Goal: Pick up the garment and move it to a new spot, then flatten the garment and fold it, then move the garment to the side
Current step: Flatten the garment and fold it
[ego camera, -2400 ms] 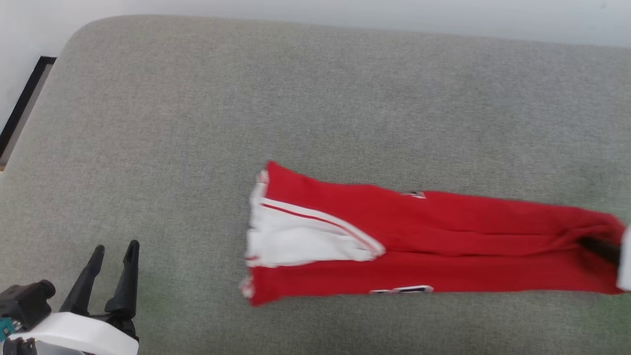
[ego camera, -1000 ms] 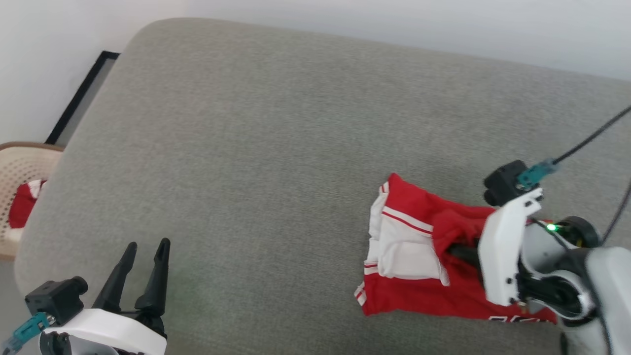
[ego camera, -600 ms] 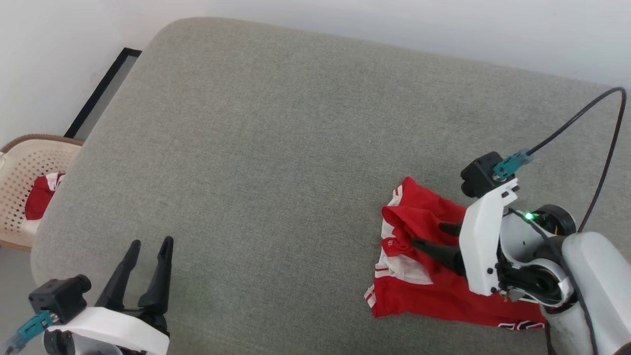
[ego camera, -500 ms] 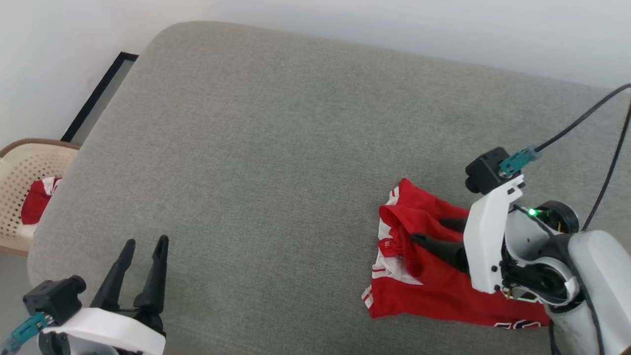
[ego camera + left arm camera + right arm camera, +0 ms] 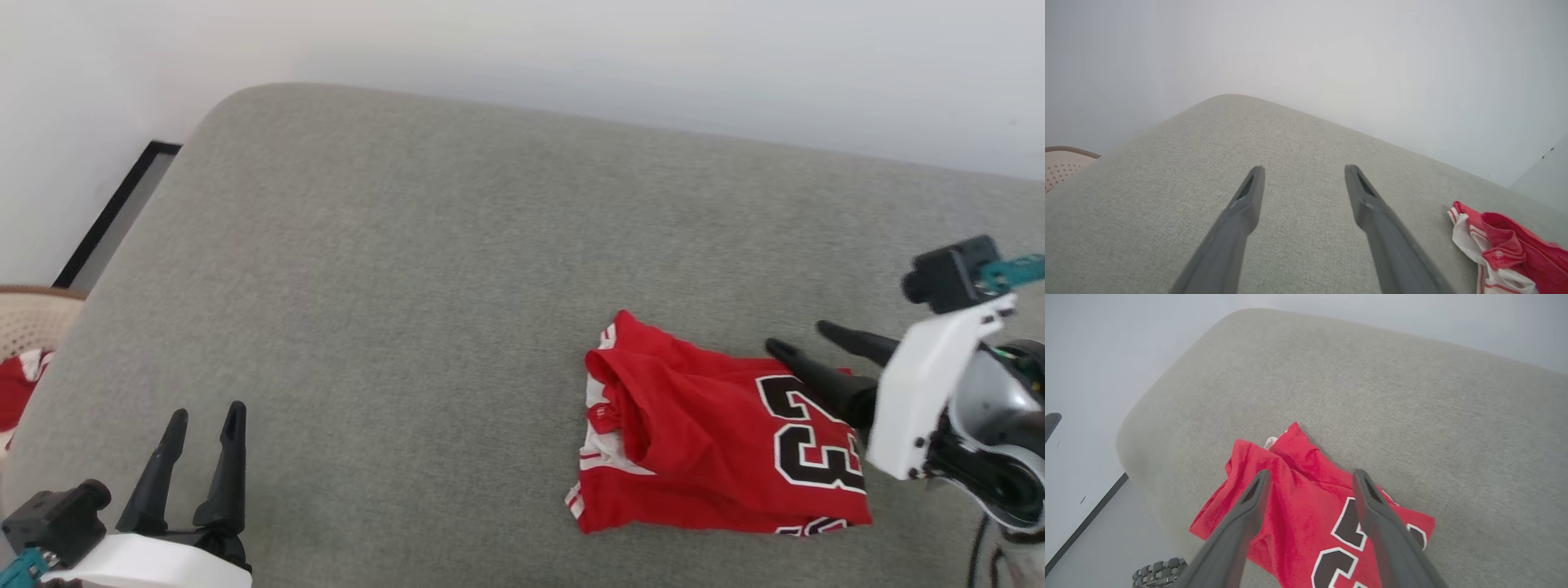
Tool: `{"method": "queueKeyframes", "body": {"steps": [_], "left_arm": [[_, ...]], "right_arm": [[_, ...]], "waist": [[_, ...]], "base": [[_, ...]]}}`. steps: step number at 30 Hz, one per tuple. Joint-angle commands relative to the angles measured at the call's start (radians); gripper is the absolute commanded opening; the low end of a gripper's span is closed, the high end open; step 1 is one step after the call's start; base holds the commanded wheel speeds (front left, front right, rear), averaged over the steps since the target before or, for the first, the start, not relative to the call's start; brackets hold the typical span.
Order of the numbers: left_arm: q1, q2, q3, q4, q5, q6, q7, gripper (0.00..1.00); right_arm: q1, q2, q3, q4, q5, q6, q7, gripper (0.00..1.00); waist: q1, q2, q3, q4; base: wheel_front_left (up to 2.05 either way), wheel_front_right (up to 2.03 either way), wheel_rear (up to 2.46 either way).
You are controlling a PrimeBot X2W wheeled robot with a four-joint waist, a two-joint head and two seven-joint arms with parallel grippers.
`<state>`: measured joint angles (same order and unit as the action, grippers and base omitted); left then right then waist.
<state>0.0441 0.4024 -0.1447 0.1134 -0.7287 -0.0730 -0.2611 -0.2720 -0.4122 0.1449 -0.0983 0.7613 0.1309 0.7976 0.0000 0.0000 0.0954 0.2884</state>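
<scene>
The garment (image 5: 702, 433), a red jersey with a black white-outlined "23" facing up, lies folded into a compact rectangle on the grey cushion at the lower right of the head view. White striped trim peeks out along its left edge. My right gripper (image 5: 796, 339) hovers open just off the garment's right end, fingers pointing left, with nothing between them. In the right wrist view the garment (image 5: 1298, 506) lies below the spread fingers. My left gripper (image 5: 204, 416) stands open at the lower left, far from the garment (image 5: 1506, 245).
The grey cushion (image 5: 408, 269) spreads wide to the left of and behind the garment, against a white wall. A beige perforated basket (image 5: 28, 314) holding red cloth sits past the cushion's left edge. A dark strip runs along the foot of the wall.
My right gripper has let go of the garment and drawn back to the right, leaving the folded-over half lying flat with the "23" on top. The head camera has shifted. The left gripper stayed open.
</scene>
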Motion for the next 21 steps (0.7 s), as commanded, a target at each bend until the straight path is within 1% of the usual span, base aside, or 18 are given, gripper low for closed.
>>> {"method": "queueKeyframes", "body": {"steps": [1, 6, 11, 12, 21], "left_arm": [[0.011, -0.008, 0.009, -0.007, 0.011, 0.003, -0.005, 1.00], [0.030, -0.022, 0.036, -0.020, 0.032, 0.009, -0.004, 1.00], [0.049, -0.032, 0.062, -0.027, 0.057, 0.004, -0.004, 1.00], [0.049, -0.032, 0.062, -0.027, 0.057, 0.004, -0.004, 1.00], [0.091, -0.043, 0.109, -0.023, 0.099, -0.011, -0.003, 1.00]], "right_arm": [[0.023, 0.003, -0.019, -0.008, -0.008, 0.000, -0.024, 1.00], [0.088, -0.003, -0.077, -0.014, -0.034, 0.000, -0.129, 1.00], [0.144, -0.001, -0.123, -0.007, -0.079, 0.000, -0.286, 1.00], [0.144, -0.001, -0.123, -0.007, -0.079, 0.000, -0.286, 1.00], [0.229, 0.013, -0.163, 0.069, -0.140, 0.000, -0.597, 1.00]], "waist": [[0.0000, 0.0000, -0.013, -0.019], [0.0000, 0.0000, -0.031, -0.065], [0.0000, 0.0000, -0.046, -0.112], [0.0000, 0.0000, -0.046, -0.112], [0.0000, 0.0000, -0.089, -0.194]], "base": [[0.00, 0.00, 0.00], [0.00, 0.00, 0.00], [0.00, 0.00, 0.00], [0.00, 0.00, 0.00], [0.00, 0.00, 0.00]]}}
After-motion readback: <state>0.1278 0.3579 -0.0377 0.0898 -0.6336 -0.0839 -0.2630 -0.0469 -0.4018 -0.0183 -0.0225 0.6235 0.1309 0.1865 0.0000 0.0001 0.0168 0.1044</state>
